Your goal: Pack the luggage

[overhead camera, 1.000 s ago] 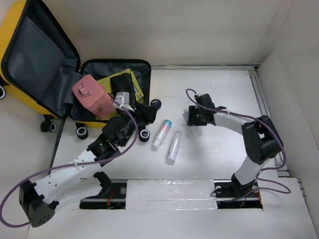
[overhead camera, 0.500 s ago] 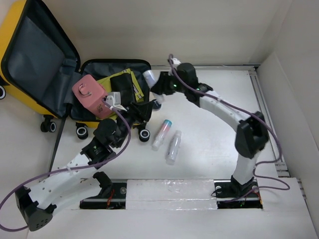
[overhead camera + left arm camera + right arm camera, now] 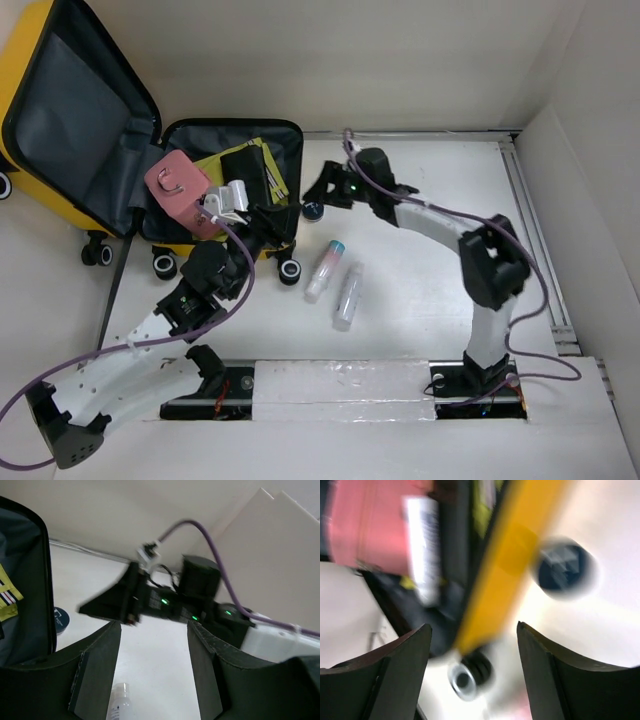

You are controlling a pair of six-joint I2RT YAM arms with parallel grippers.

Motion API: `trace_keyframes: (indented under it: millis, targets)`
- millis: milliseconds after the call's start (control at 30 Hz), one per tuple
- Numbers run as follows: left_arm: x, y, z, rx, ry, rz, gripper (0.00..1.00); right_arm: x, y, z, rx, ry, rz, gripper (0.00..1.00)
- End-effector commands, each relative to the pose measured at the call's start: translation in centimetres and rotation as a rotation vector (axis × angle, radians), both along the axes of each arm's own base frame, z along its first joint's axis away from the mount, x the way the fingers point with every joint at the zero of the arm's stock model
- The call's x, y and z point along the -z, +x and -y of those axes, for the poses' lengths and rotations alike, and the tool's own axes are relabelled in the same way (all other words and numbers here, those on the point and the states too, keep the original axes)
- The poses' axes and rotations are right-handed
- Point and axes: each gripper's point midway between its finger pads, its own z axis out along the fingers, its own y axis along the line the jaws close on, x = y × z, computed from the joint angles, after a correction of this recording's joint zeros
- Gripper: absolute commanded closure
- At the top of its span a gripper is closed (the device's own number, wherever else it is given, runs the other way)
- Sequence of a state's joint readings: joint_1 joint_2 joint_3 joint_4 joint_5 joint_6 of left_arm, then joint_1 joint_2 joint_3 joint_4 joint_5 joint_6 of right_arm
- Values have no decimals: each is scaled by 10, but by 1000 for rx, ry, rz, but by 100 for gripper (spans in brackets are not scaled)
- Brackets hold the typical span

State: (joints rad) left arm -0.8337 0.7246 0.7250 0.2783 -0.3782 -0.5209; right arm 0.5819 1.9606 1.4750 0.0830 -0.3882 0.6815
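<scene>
- The luggage (image 3: 22,80) sits at the far-left of the table, open. Its lid is tipped up and back to the left, and its base lies flat with the dark lining up.
- A pink case (image 3: 180,190) and a black pouch (image 3: 243,165) are already in the base, with something yellow-green under them.
- The left gripper (image 3: 270,222) is at the base's near-right corner with its fingers spread and nothing between them. The wrist view shows the other arm through the gap.
- The right gripper (image 3: 322,190) is just off the base's right edge, also spread and empty. Its wrist view is blurred, but the yellow shell edge (image 3: 520,565) and a caster wheel (image 3: 465,677) are readable.
- Loose on the table are a teal-capped bottle (image 3: 325,268) and a clear bottle (image 3: 348,295) side by side, plus a small dark round thing (image 3: 313,210) just beside the right gripper.
- Key geometry: both bottles lie with their long axes roughly near-to-far, caps tilted slightly right. The open base is up and to the left of them.
- Both grippers are about equally close to the teal bottle, and the round thing is clearly the right arm's.
- My read is that the jaws should close across a bottle's width for the next pick, followed by a short carry left into the base.
</scene>
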Motion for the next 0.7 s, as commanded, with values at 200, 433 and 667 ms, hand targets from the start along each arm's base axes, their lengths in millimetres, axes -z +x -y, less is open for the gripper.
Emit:
trace_keyframes:
  millis: [200, 433, 667]
  targets:
    - [0, 8, 14, 32, -7, 16, 49, 67, -126, 135, 223, -467, 2, 31]
    - [17, 10, 37, 110, 2, -3, 49, 120, -203, 140, 181, -575, -151, 19]
    - [45, 12, 33, 87, 42, -61, 49, 141, -197, 98, 120, -622, -145, 22]
